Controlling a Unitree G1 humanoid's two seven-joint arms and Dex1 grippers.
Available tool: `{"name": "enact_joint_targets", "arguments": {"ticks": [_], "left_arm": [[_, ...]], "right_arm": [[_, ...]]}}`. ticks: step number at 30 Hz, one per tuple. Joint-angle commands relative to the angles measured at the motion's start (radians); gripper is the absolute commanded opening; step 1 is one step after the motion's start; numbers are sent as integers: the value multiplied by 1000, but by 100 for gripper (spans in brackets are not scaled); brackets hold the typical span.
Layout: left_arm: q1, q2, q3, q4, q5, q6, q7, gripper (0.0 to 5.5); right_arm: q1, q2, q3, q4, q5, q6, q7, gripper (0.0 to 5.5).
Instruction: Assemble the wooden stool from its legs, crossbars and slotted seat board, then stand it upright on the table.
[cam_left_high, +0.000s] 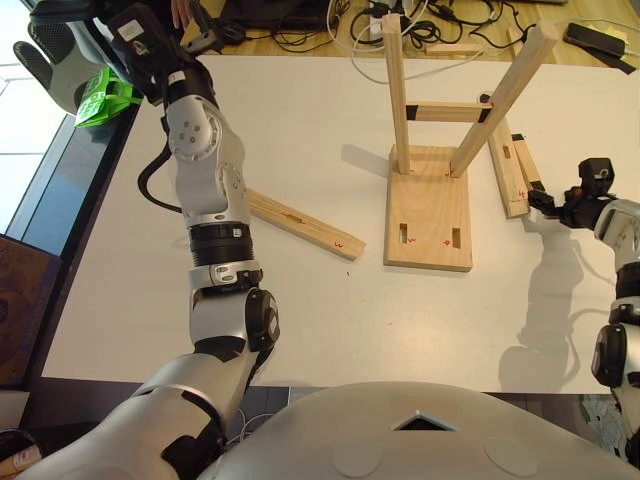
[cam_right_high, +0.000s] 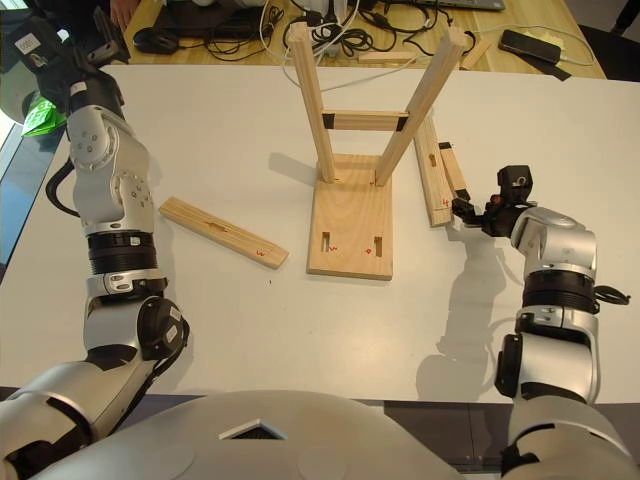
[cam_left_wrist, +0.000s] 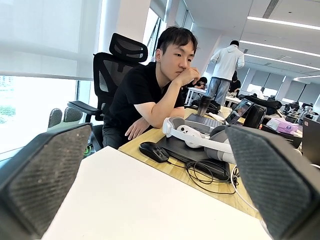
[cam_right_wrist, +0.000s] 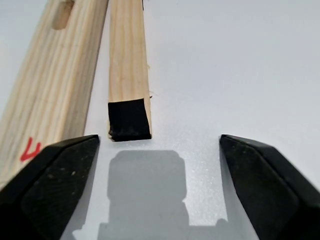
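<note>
The slotted seat board (cam_left_high: 428, 215) lies flat mid-table. Two legs (cam_left_high: 396, 90) stand in its far slots, joined by a crossbar (cam_left_high: 450, 111). A loose leg (cam_left_high: 300, 222) lies to the board's left. Right of the board, another leg (cam_left_high: 508, 170) and a short black-tipped crossbar (cam_right_wrist: 129, 75) lie side by side. My right gripper (cam_right_wrist: 160, 170) is open, low over the table, just short of that crossbar's near end. My left gripper (cam_left_wrist: 160, 170) is open and holds nothing, raised at the table's far left corner (cam_right_high: 105, 45).
A wooden desk behind the table carries cables (cam_left_high: 330, 25), a mouse (cam_left_wrist: 154, 151), a headset (cam_left_wrist: 200, 140) and a dark phone (cam_left_high: 600, 42). A green object (cam_left_high: 105, 95) sits off the table's left edge. The near half of the white table (cam_left_high: 400, 320) is bare.
</note>
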Motion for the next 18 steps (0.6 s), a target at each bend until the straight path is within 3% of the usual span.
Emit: {"name": "enact_joint_targets", "arguments": {"ticks": [1,6,18], "left_arm": [[-21,0,-7,0,1,12,-3,494],[-37,3,-10,8,1,13,-7,494],[-44,2,-6,26,-1,0,-6,494]], "right_arm": [[-94,-3,22,103,-19,10,12,451],[-236,6,78,290,-59,-16,76,451],[-360,32,28,489,-52,39,7,258]]}}
